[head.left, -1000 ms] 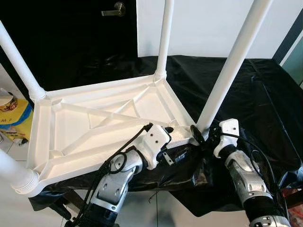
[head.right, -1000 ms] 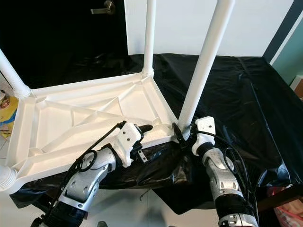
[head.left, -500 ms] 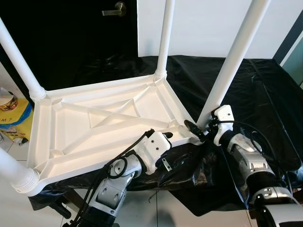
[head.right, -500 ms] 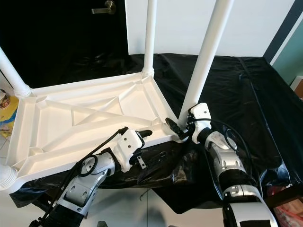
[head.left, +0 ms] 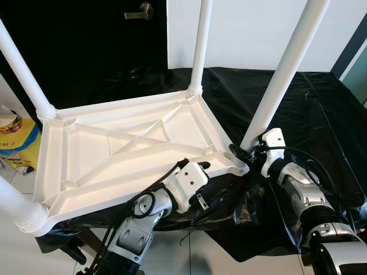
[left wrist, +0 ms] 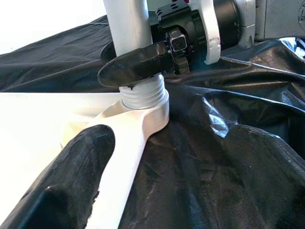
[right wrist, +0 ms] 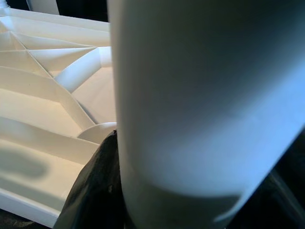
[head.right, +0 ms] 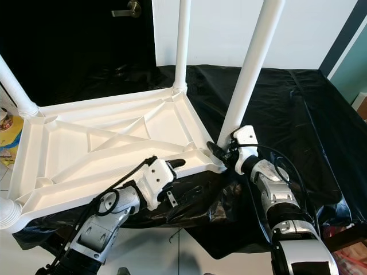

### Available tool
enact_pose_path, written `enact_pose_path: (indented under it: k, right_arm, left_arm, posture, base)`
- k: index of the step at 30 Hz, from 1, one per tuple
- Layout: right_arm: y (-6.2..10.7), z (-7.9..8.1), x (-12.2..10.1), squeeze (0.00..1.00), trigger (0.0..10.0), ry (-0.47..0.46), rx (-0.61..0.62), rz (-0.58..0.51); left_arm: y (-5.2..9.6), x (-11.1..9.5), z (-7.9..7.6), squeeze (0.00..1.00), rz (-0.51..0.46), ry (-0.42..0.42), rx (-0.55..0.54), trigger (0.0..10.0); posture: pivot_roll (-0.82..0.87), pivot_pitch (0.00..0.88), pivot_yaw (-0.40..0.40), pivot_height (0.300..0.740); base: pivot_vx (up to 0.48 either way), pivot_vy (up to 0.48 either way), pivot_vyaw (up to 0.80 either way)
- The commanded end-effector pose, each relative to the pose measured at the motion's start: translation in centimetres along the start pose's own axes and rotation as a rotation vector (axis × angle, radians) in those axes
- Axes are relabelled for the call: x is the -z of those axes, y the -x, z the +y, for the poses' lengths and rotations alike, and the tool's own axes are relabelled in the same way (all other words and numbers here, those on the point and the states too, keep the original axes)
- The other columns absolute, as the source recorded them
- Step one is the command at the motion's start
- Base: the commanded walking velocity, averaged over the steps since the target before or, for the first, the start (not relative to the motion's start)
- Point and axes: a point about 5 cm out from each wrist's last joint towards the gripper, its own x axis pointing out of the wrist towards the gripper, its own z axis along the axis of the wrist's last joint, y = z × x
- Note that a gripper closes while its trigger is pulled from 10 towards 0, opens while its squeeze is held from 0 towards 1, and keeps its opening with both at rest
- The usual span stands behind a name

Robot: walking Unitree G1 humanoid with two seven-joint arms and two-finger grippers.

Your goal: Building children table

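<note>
Since the earlier frames your right gripper (head.right: 219,150) had shifted a little at the table corner, by the base of the near right leg (head.left: 281,80), and your left gripper (head.left: 202,167) had slid a little along the near rim toward that same corner. You had the white children's table (head.left: 86,150) upside down on the black plastic sheet (head.left: 321,114), ribbed underside up, four legs standing. Three leg tops ran out of the picture, and the near left leg (head.left: 14,205) was cut off by the frame edge. From your left wrist camera you could see one right finger (left wrist: 138,64) lying across the leg just above its threaded collar (left wrist: 143,95); the other finger was hidden behind the leg, so the jaws looked closed around it. Your right wrist camera sat so close that the leg was a pale blur. One left finger (left wrist: 66,176) rested flat on the table rim; its partner was in sight over the black sheet, so you could tell that gripper stood wide open. At the left edge lay a yellow bag (head.left: 26,143) with black print too small to read, and a small tub (head.left: 8,120) on it. A lever handle (head.left: 143,10) showed on the dark door behind.
</note>
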Motion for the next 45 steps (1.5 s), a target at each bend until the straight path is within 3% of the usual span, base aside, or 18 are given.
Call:
enact_pose_path:
  k: [1,7,12,13,15,17,27,29,35,44,45]
  right_arm:
    - [0.9,-0.1,1.6,0.0,10.0,-0.024,0.037,0.073]
    - [0.9,0.0,2.0,0.0,10.0,-0.04,0.11,0.068]
    - [0.9,0.0,2.7,0.0,10.0,-0.039,0.248,0.113]
    - [1.1,0.2,3.1,0.0,10.0,-0.064,0.363,0.121]
    - [1.1,0.3,3.1,0.0,10.0,-0.071,0.398,0.12]
    - [1.2,0.8,3.3,0.0,10.0,-0.099,0.517,0.112]
    - [0.8,2.6,3.1,0.0,10.0,-0.133,0.739,0.08]
    - [0.3,4.2,2.4,0.0,10.0,-0.153,0.841,0.035]
    - [-0.1,5.4,2.1,0.0,10.0,-0.165,0.834,0.015]
    - [0.0,5.7,1.9,0.0,10.0,-0.151,0.828,0.003]
    - [-0.1,5.6,1.5,0.79,10.0,-0.144,0.82,-0.02]
  left_arm:
    - [-0.2,0.4,0.1,0.0,0.012,0.006,-0.057,10.0]
    - [-0.2,0.3,0.1,0.0,0.008,0.009,-0.065,10.0]
    - [-0.1,0.8,-0.1,0.0,0.03,0.0,-0.056,10.0]
    - [-0.2,0.8,0.0,0.0,0.031,-0.003,-0.052,10.0]
    - [-0.2,0.8,0.1,0.0,0.03,-0.004,-0.051,10.0]
    - [-0.3,0.7,0.2,0.0,0.029,-0.009,-0.053,10.0]
    - [-0.2,0.7,0.2,0.0,0.028,-0.015,-0.052,10.0]
    - [-0.2,0.7,0.2,0.0,0.029,-0.019,-0.048,10.0]
    - [-0.2,0.7,0.3,0.0,0.033,-0.026,-0.039,10.0]
    - [-0.3,0.5,0.4,0.0,0.028,-0.034,-0.028,10.0]
    - [-0.3,0.5,0.4,0.0,0.027,-0.035,-0.027,10.0]
  posture:
    - [-0.02,0.0,-0.076,0.74]
    - [-0.02,0.0,-0.077,0.74]
    - [-0.04,0.0,-0.073,0.74]
    - [-0.04,0.0,-0.071,0.74]
    - [-0.04,0.0,-0.071,0.74]
    - [-0.04,0.0,-0.072,0.74]
    - [-0.03,0.0,-0.066,0.74]
    - [-0.03,0.0,-0.059,0.74]
    - [-0.03,0.0,-0.051,0.74]
    - [-0.03,0.0,-0.042,0.74]
    - [-0.03,0.0,-0.045,0.74]
  base:
    - [0.0,0.0,0.0]
    - [0.0,0.0,0.0]
    - [0.0,0.0,0.0]
    - [0.0,0.0,0.0]
    - [0.0,0.0,0.0]
    - [0.0,0.0,0.0]
    - [0.0,0.0,0.0]
    - [0.0,0.0,0.0]
    - [0.0,0.0,0.0]
    - [0.0,0.0,0.0]
    - [0.0,0.0,0.0]
